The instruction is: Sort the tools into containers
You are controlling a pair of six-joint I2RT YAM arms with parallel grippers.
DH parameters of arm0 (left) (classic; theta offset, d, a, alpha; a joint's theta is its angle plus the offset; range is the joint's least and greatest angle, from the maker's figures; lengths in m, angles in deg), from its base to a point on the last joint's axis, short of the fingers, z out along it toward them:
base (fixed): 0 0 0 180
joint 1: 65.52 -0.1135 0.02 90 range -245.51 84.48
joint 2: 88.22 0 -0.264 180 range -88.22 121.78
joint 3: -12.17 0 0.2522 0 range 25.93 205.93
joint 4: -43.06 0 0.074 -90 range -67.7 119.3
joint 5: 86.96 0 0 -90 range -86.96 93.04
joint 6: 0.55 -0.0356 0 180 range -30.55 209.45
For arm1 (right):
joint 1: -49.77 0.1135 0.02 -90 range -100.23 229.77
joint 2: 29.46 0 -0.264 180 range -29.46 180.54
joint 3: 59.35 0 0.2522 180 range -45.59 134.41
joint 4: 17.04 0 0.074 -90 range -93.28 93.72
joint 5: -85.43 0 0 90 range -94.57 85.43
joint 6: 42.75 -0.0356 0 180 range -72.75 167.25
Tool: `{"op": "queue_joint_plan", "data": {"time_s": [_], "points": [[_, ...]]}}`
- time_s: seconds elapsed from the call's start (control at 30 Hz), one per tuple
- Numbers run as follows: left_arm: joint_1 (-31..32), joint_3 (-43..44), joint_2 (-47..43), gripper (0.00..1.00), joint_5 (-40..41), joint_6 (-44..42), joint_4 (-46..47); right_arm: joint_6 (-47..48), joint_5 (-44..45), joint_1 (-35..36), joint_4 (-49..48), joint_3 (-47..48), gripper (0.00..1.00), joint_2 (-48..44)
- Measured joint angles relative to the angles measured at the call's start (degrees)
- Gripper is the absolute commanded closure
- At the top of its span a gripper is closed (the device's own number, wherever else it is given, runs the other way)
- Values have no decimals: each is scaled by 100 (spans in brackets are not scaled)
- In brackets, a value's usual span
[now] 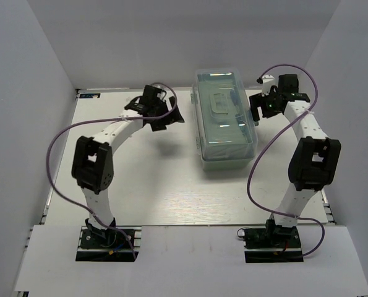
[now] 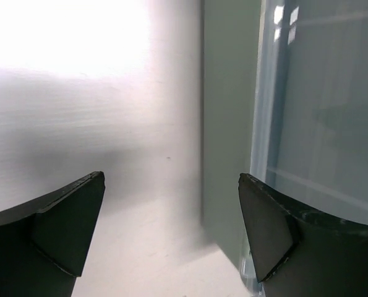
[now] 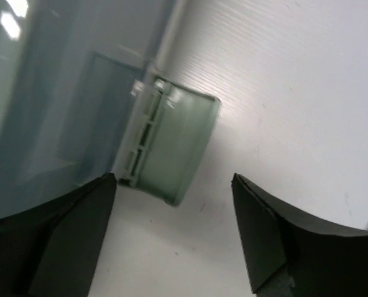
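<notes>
The pale mint-green toolbox (image 1: pixel 227 133) stands in the middle of the table with its translucent lid (image 1: pixel 224 108) down, so its containers are covered. No loose tools show on the table; only faint shapes show under the lid. My left gripper (image 1: pixel 173 116) hangs open just left of the box, facing its mint side wall (image 2: pixel 230 124) and lid edge (image 2: pixel 320 124), with nothing between the fingers (image 2: pixel 171 179). My right gripper (image 1: pixel 258 106) is open at the box's right side. A mint latch flap (image 3: pixel 177 148) sticks out from the box just beyond its empty jaws (image 3: pixel 174 179).
White walls (image 1: pixel 35 74) close in the table on the left, back and right. Purple cables (image 1: pixel 54 161) loop beside each arm. The arm bases (image 1: pixel 106 238) sit at the near edge. Bare white table (image 1: pixel 171 192) lies in front of the box.
</notes>
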Motion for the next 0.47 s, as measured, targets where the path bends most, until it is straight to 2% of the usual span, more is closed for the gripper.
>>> {"op": "queue_joint_plan", "data": {"time_s": [0.07,0.23,0.37,0.47], "points": [[-83,-13,-448,0,376,-243,-192,-46,413,-4,39,-190,10,-216],[-225,-284,-2031,0,935,-970,-181,-52,1174,-173,369,-697,10,-994],[-229,-1005,-3252,0,1010,-1353,85,-280,1600,-251,798,-728,10,-1650],[-229,-1510,-3668,0,1010,-1517,92,-487,1633,-229,1062,-922,10,-2291]]}}
